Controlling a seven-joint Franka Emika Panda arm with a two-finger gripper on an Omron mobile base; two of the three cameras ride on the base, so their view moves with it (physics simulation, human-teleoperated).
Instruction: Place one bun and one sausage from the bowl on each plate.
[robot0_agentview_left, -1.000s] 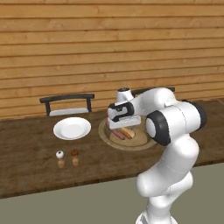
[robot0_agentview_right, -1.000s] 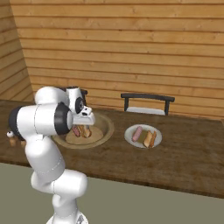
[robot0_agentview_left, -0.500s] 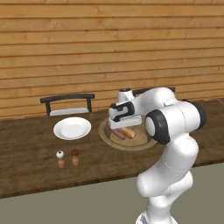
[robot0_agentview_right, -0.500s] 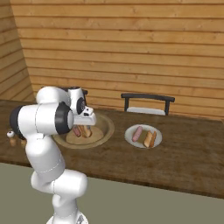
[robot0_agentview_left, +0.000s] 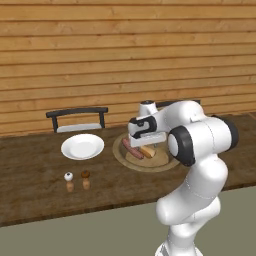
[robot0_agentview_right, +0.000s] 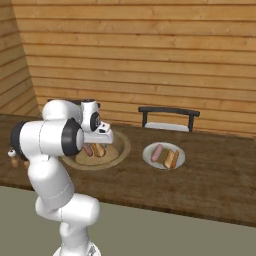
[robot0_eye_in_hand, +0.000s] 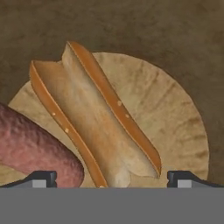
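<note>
We count two round white plates: one bare (robot0_agentview_left: 82, 146), one loaded (robot0_agentview_right: 163, 155). There is one wide light-brown wooden bowl (robot0_agentview_left: 120, 149). We count two golden-tan split buns, one in the bowl (robot0_eye_in_hand: 94, 116) and one on the loaded plate (robot0_agentview_right: 171, 158), and two reddish-pink sausages, likewise one in the bowl (robot0_eye_in_hand: 35, 153) and one on that plate (robot0_agentview_right: 157, 152). Two tiny shakers stand on the worktop, one white-topped (robot0_agentview_left: 69, 181), one brown-topped (robot0_agentview_left: 86, 179). Two dark chairs (robot0_agentview_left: 77, 119) (robot0_agentview_right: 168, 118) stand behind.

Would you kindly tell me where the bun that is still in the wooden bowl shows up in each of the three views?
Left base view: the bun lies in the bowl, right of the sausage, just below the gripper.
Right base view: the bun lies in the bowl, right of the sausage.
Hand view: the bun runs diagonally through the centre.
Shared landmark: the sausage alongside it.
</note>
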